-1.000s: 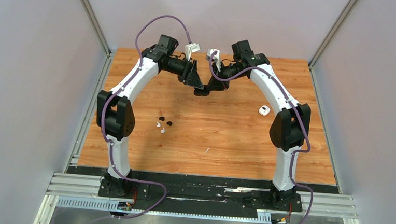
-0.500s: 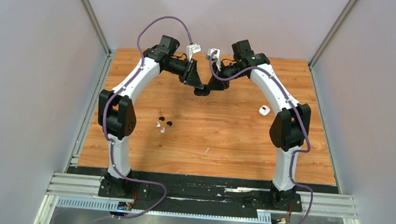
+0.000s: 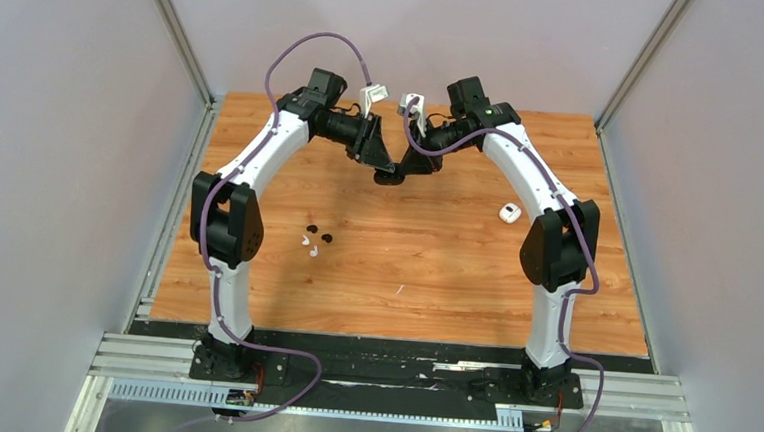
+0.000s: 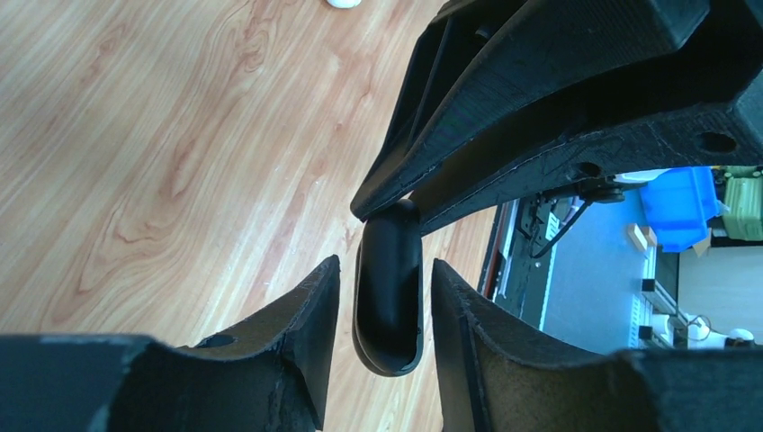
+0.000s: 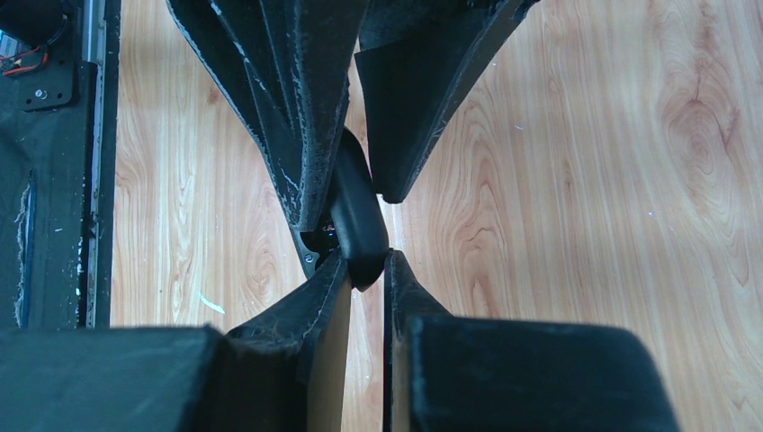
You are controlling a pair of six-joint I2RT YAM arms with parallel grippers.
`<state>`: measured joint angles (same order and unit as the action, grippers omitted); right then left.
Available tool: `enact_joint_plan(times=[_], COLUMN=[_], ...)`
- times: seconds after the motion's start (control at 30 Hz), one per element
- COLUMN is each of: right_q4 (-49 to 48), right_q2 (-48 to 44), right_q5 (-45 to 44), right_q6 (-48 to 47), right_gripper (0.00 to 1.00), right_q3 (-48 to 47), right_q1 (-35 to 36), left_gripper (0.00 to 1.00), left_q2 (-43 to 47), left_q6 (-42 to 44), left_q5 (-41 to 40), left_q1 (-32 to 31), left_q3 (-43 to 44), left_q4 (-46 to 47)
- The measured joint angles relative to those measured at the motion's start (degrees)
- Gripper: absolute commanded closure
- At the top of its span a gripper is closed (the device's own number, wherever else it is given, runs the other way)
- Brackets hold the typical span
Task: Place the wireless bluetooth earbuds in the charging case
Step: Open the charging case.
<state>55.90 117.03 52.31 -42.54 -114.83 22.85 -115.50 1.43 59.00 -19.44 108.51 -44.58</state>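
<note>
At the far middle of the wood-grain counter [image 3: 435, 269] the two arms meet nose to nose, with a glossy black oval charging case [image 4: 389, 301] held off the surface between them.

The right pincer [image 5: 366, 261] is nearly closed and pinches one narrow end of the case. Both of its fingers [image 5: 326, 301] press against the black shell. In the left wrist view, those same fingers come in from the upper right and clamp the case's top end.

The left pincer [image 4: 385, 264] is partly open and straddles the case's other end. A thin strip of counter shows between the case and each finger [image 4: 310, 315], so it seems to flank the case rather than grip it. The right wrist view is too crowded to rule out a light touch on one side. The case looks open, but no seam or lid line is clear enough to be sure.

The earbuds lie loose on the counter, well apart from the case, toward the left arm's side and nearer its base. The two black earbuds [image 3: 312, 229] sit close together, and the two white earbuds [image 3: 305, 240] are just beside them on the near side. A small white rounded case [image 3: 509, 213] rests alone on the counter, close to the right arm's elbow.
</note>
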Motion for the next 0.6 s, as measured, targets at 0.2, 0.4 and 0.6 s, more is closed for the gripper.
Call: enact_joint_plan(times=[0.2,0.4,0.6], right_q4=[0.0,0.0,0.0], right_q2=[0.0,0.0,0.0], right_q5=[0.0,-0.4,-0.8], right_q6=[-0.2,-0.9,-1.4], right_gripper=[1.00,1.00,1.00], right_q3=[0.0,0.0,0.0], right_q1=[0.0,0.3,0.7], left_gripper=[0.54,0.53,0.58], left_q2=[-0.5,-1.3,-2.0], left_q6=[-1.6,-2.6,-3.7], left_q5=[1.6,3.8,6.1], left_q1=[0.5,0.9,1.2], left_q3=[0.0,0.5,0.7], left_q4=[0.5,0.7,1.2])
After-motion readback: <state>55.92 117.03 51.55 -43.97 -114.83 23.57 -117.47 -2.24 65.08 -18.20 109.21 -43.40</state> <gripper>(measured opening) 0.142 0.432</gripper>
